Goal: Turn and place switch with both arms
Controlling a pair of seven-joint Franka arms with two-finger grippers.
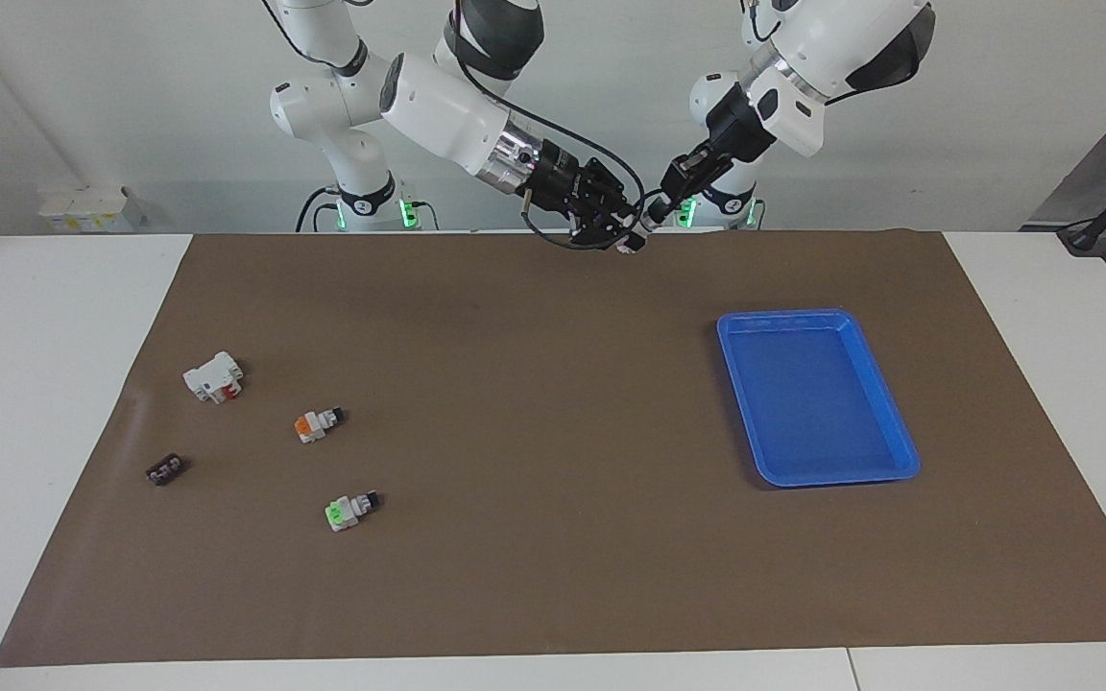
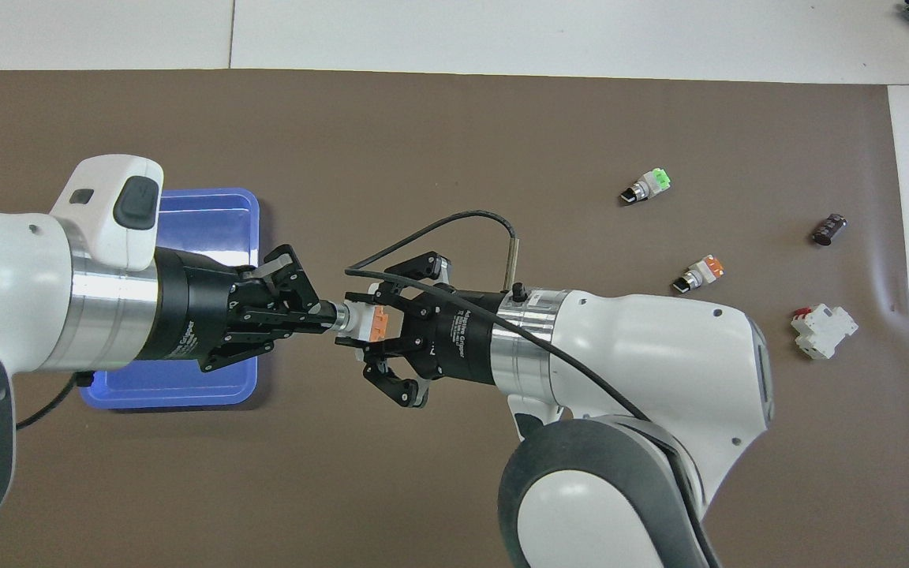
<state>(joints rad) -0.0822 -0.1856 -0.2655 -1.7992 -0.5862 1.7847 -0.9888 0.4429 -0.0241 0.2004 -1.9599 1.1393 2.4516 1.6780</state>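
Above the mat, beside the tray [image 2: 245,207], the switch [image 2: 361,323] is pinched between left gripper [image 2: 320,322] and right gripper [image 2: 372,327], apparently for a handover that turns it.

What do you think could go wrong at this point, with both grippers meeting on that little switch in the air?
1. The switch hangs between the left gripper and the right gripper, high over the bare mat; a poorly timed release might drop it.
2. The blue tray lies off to one side, not underneath, so a fall would likely miss it.
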